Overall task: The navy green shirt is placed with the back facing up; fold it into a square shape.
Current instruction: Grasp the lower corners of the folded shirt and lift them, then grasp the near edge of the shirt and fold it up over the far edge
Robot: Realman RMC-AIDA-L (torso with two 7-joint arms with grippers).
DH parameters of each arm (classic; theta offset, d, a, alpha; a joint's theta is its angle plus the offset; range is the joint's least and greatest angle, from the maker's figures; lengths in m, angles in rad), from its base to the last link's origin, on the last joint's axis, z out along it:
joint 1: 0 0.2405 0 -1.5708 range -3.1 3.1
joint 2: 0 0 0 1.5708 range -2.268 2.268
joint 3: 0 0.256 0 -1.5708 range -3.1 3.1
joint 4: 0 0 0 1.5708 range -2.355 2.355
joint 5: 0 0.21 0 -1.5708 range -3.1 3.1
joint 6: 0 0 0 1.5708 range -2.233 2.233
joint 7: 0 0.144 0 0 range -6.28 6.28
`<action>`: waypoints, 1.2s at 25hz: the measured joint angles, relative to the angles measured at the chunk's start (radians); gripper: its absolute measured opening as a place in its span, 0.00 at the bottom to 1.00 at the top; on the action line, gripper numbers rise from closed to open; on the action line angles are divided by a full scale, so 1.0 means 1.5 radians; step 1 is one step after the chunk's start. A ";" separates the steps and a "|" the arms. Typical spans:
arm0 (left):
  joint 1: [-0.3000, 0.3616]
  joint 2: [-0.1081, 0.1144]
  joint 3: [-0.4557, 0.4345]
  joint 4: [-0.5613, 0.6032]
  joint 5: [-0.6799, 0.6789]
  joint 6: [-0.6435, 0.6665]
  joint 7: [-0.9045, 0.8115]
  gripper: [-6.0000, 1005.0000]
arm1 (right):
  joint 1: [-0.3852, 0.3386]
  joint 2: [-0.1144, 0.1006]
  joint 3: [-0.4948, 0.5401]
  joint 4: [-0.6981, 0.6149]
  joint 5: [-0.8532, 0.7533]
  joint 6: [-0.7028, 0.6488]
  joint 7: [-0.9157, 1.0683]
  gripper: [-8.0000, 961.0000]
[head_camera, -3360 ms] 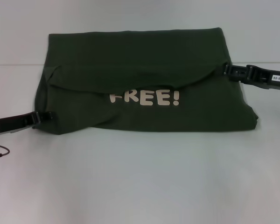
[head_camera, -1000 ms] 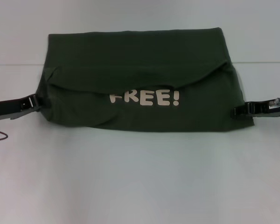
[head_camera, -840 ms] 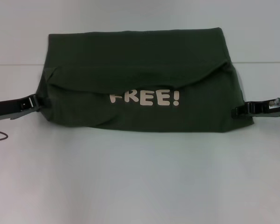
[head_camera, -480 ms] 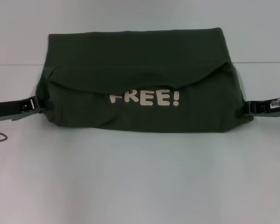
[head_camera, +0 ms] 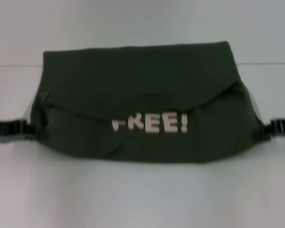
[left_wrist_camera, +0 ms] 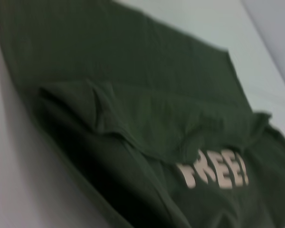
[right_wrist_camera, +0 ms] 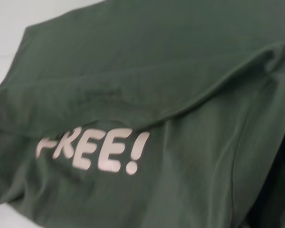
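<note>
The navy green shirt (head_camera: 142, 90) is soft matt cloth, with fine creases around its folded flap. The cream "FREE!" lettering (head_camera: 149, 125) below the flap looks flat and smooth, like a print. Under the shirt, the worktop (head_camera: 142, 194) is pale, smooth and matt. Beside the shirt, each hand looks like black plastic.

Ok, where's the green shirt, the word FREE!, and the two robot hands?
navy green shirt (head_camera: 142, 76): head view, plain upper panel.
FREE! lettering (head_camera: 149, 124): head view, middle letters.
left gripper (head_camera: 26, 130): head view, tip at shirt's edge.
right gripper (head_camera: 268, 129): head view, tip at shirt's edge.
</note>
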 joint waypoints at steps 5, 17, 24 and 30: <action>0.036 0.002 0.001 0.060 0.039 0.169 0.012 0.02 | -0.052 -0.005 0.008 -0.060 -0.003 -0.161 -0.002 0.05; 0.119 -0.023 -0.019 0.137 0.078 0.335 0.070 0.02 | -0.131 -0.009 0.057 -0.103 -0.002 -0.335 -0.060 0.05; 0.088 0.008 -0.073 0.117 0.014 0.355 0.066 0.02 | -0.084 -0.026 0.194 -0.082 0.051 -0.349 -0.098 0.05; 0.022 0.030 -0.097 0.085 0.019 0.297 0.021 0.02 | -0.059 -0.049 0.237 -0.016 0.091 -0.235 -0.089 0.05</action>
